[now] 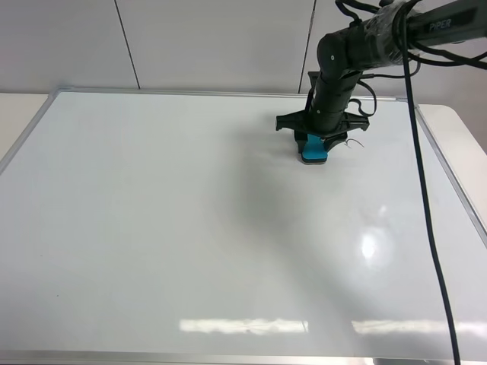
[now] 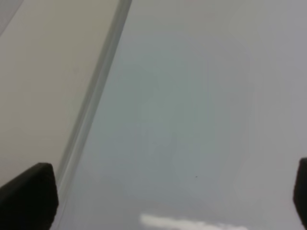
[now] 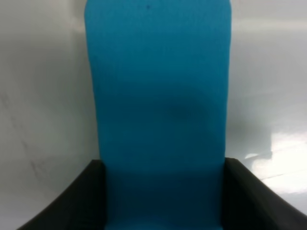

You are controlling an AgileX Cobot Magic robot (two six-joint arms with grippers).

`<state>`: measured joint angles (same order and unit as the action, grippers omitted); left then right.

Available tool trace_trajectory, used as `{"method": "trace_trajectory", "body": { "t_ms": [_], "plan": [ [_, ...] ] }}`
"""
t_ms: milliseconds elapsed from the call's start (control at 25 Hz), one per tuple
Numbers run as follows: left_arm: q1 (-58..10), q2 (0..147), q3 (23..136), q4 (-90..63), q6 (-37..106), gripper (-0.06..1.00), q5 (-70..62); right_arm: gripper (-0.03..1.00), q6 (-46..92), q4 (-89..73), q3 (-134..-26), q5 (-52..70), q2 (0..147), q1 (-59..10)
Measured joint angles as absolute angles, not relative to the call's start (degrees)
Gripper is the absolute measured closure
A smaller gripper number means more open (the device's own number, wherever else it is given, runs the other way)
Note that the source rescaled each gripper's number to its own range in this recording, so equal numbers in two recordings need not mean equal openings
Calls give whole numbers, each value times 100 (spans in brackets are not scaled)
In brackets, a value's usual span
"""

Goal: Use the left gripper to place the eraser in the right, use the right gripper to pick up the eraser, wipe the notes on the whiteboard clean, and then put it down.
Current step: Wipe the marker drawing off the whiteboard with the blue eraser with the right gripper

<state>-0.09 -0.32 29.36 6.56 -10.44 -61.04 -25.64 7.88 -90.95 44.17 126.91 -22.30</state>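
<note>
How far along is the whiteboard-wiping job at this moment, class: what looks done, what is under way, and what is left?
Done: the grasp. The right gripper is shut on the eraser, and the left gripper is open and empty over the board's edge. Under way: wiping, with the eraser pressed flat on the whiteboard. Left: a thin trace of the notes shows beside the gripper, so wiping must finish before the eraser is put down.

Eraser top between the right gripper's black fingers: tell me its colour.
Bright teal blue, plain and unpatterned. The rounded rectangular eraser shows best in the right wrist view.
</note>
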Motion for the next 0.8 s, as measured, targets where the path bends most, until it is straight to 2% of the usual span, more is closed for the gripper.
{"method": "trace_trajectory", "body": {
  "t_ms": [200,800],
  "plan": [
    [-9,-32,2936,656,-1051,-6,-6104,95,-2719,1280,-9118,4634,12700,-2054],
    [-9,-32,2936,656,-1045,-6,-6104,95,-1821,1298,-9156,5073,12678,-547]
  ]
}}
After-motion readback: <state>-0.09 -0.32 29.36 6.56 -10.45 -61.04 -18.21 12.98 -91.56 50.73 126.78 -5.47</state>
